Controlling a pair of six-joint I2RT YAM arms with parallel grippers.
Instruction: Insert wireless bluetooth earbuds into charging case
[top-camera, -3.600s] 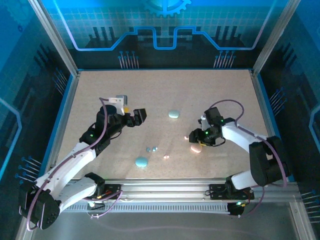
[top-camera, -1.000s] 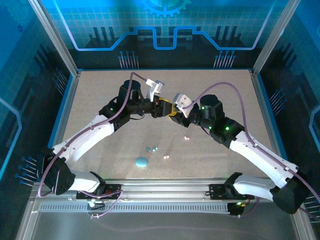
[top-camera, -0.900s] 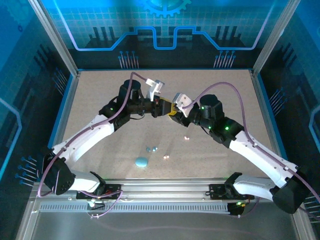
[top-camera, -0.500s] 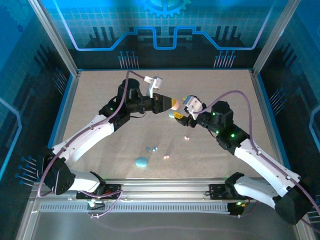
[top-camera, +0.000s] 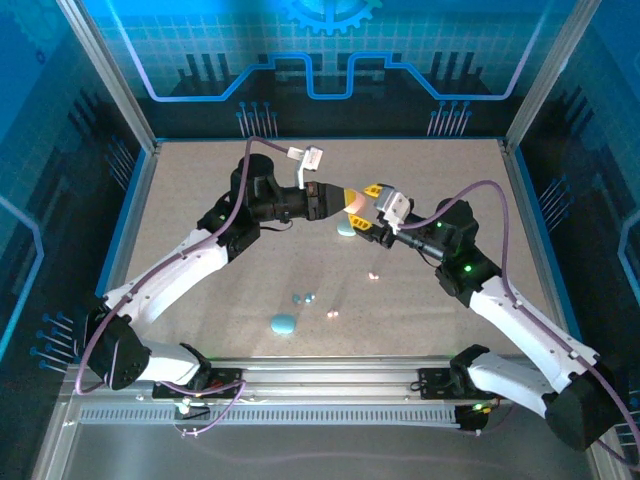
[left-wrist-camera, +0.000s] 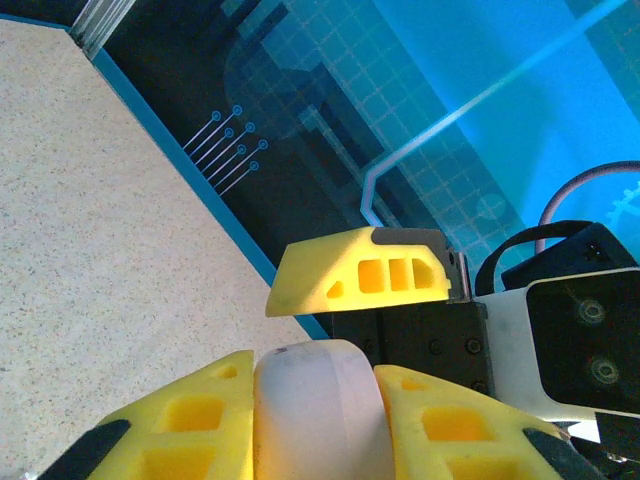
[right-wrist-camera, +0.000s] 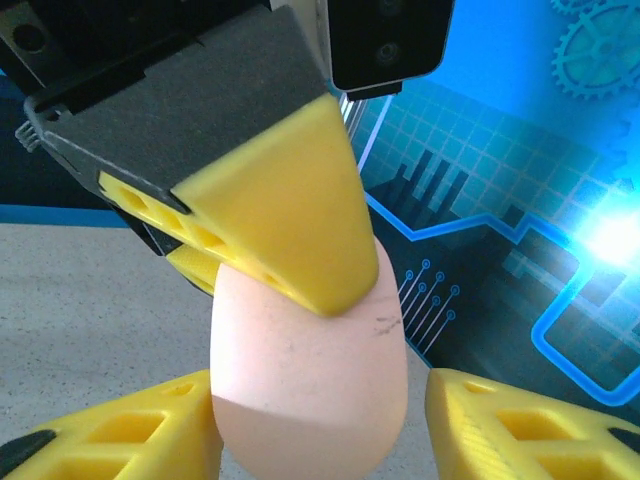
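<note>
My left gripper is shut on a pink oval charging case, held in the air above mid-table. In the left wrist view the case sits clamped between my yellow fingers. My right gripper faces it from the right, open, its fingers straddling the case's free end; one touches it, the other stands off. Tiny earbuds lie on the table: a pink one, another pink one and a blue pair.
A teal case lies on the table just below the two grippers. A light blue case lies near the front, left of centre. Metal posts and blue walls fence the table.
The pink case has passed into my left gripper, which shut on it. My right gripper opened, drew back to the right, and now stands around the case's free end.
</note>
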